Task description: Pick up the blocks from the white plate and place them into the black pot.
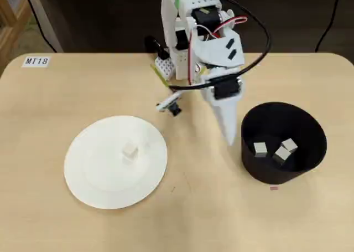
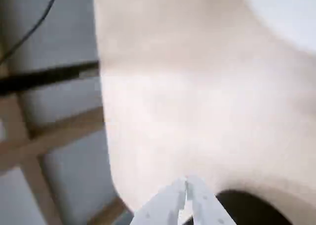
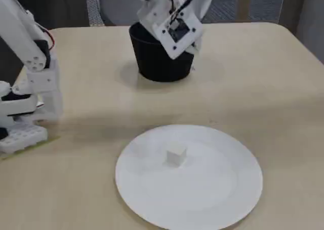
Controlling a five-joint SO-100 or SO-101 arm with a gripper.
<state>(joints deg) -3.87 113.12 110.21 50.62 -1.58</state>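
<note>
Gripper (image 1: 229,137) beside the pot (image 1: 310,152), fingers seemingly together (wrist view blurred), empty; one block (image 1: 130,151) awaits on the plate (image 1: 88,177).

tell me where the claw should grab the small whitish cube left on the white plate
Probably from straight above, closing the claw across two opposite flat side faces of the small whitish-grey cube. It sits flat and alone near the middle of the round white plate, so every side is free.

A matt black pot (image 1: 287,169) and smooth white plate (image 1: 94,174) rest on pale wood-look table (image 1: 55,108) beside the white plastic gripper (image 1: 229,138).
</note>
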